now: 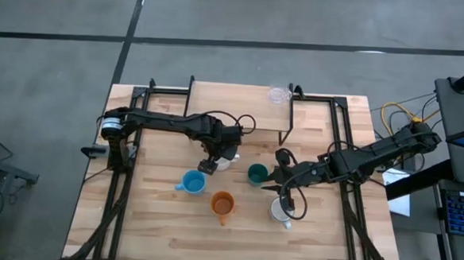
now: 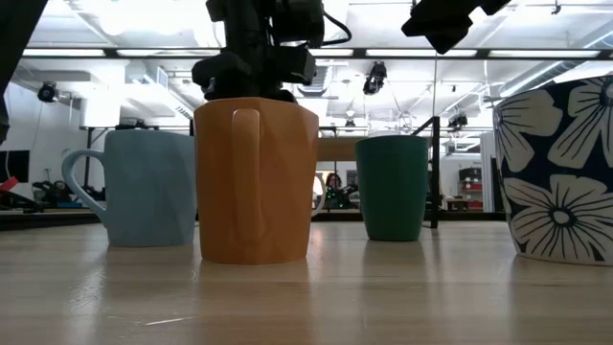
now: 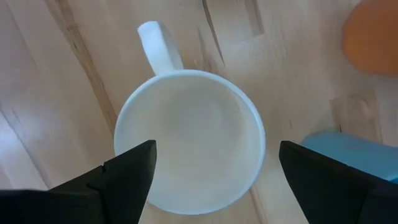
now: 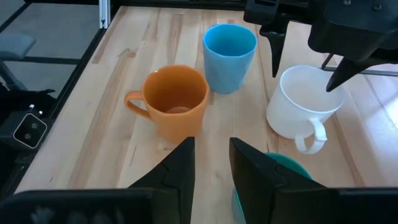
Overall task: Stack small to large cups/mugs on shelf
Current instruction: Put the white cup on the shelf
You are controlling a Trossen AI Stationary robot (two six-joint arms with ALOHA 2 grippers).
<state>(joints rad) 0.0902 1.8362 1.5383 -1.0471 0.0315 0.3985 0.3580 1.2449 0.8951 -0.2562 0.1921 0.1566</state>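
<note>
A white mug [image 1: 229, 157] stands upright on the tabletop, right under my left gripper [image 1: 217, 158]. That gripper is open and points down, with one finger on either side of the mug [image 3: 193, 137], above its rim. My right gripper [image 1: 273, 180] has a narrow gap between its fingers [image 4: 211, 162]. It hangs high over the dark teal cup [image 1: 257, 174], empty. The light blue mug [image 1: 193, 181], orange mug [image 1: 223, 203] and flower-patterned mug [image 1: 282, 211] stand on the table nearer the front. A tiny clear glass [image 1: 278, 93] stands on the wooden shelf [image 1: 237, 106] at the far edge.
Black frame rails [image 1: 126, 180] run along the table's left and right sides and around the shelf. The blue mug [image 4: 230, 53] stands close to the white mug [image 4: 301, 102], and the orange mug [image 4: 177, 99] is beside them. Bare tabletop lies toward the near edge.
</note>
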